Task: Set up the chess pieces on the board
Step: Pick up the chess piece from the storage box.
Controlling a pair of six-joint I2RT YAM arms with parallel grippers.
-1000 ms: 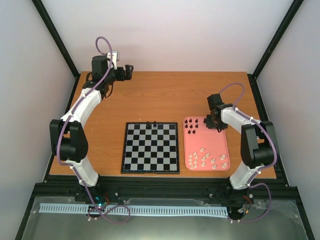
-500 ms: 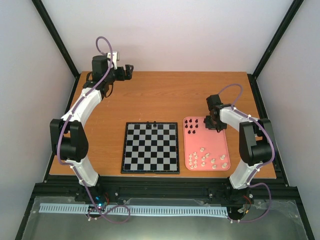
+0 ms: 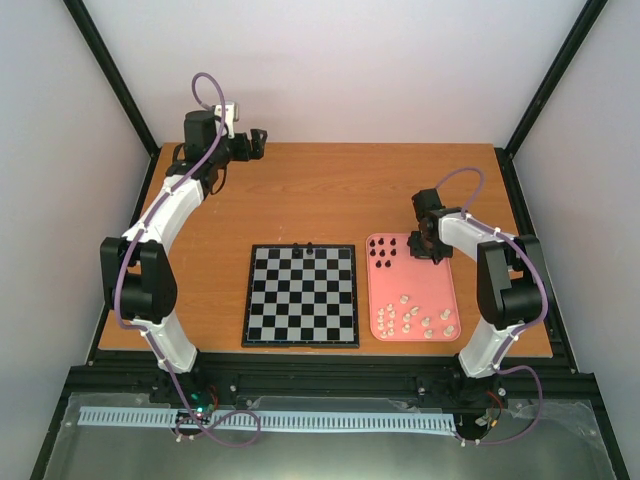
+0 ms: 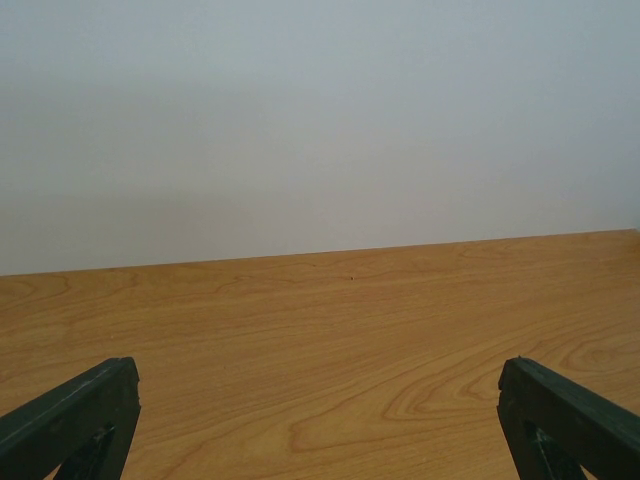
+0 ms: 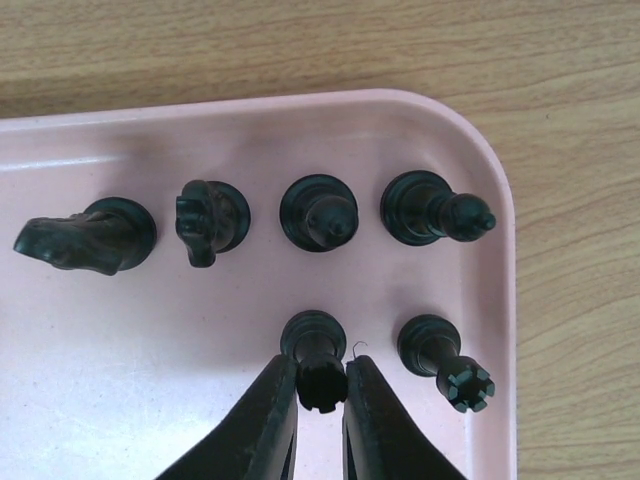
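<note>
Black right gripper (image 5: 320, 378) is narrow, pinching the crenellated head of a chess piece (image 5: 313, 335) from both sides. The piece looks light, rigid, small and smooth, so it will likely twist or slip; a hold lower on the neck seems safer. It stands at the far end of the pink tray (image 5: 120, 350), five other black pieces (image 5: 318, 212) close by. The board (image 3: 300, 295) lies just left on the worktop (image 3: 330, 190). Left gripper (image 4: 318, 385) is wide and empty.

Six black chess pieces (image 5: 318, 212) in the right wrist view, two more on one board (image 3: 300, 300)
</note>
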